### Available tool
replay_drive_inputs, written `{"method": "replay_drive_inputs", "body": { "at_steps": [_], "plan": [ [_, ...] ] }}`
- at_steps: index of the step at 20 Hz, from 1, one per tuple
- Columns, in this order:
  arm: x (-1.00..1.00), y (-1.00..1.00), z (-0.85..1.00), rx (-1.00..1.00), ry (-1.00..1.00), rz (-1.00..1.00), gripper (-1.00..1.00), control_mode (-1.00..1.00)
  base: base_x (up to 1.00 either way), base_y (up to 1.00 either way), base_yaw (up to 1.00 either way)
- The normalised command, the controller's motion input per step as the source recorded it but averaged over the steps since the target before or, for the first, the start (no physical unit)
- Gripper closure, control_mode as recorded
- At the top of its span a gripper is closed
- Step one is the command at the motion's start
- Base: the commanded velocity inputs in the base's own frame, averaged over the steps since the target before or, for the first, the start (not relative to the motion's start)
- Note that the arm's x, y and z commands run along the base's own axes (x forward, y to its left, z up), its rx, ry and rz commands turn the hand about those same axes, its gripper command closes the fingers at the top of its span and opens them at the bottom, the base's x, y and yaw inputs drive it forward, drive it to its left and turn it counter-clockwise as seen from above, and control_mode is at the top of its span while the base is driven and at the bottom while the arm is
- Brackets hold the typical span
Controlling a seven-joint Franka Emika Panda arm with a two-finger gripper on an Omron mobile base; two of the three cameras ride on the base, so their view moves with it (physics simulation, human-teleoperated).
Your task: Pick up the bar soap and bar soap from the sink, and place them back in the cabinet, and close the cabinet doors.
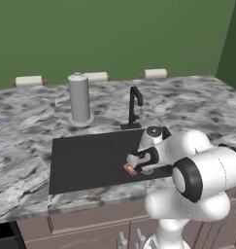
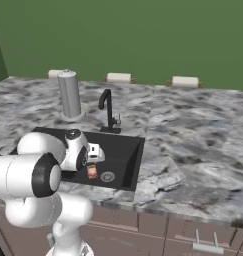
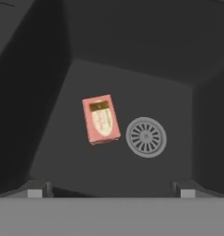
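flat rectangular bar soap, round slotted drain, matte dark sink

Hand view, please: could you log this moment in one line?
tool: open, empty | bar soap: flat on sink floor beside drain | phase: pre-grasp

Sink set into the worktop, faucet at its far edge. One bar soap lies flat on the sink floor, just left of the drain, near the sink's right end. Gripper hangs above it, apart. Canister stands on the worktop behind the sink, left of the faucet. Three rolls line the far edge.
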Motion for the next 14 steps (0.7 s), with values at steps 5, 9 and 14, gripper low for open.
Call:
{"method": "replay_drive_inputs", "body": {
  "at_steps": [5,9,14],
  "plan": [
    [0.29,0.06,-0.30,0.00,0.00,0.00,-1.00,-1.00,0.00,0.00,0.00],
    [0.26,0.01,-0.23,0.00,0.00,0.00,-1.00,-1.00,0.00,0.00,0.00],
    [0.21,0.00,-0.19,0.00,0.01,0.00,-1.00,-1.00,0.00,0.00,0.00]
  ]
}}
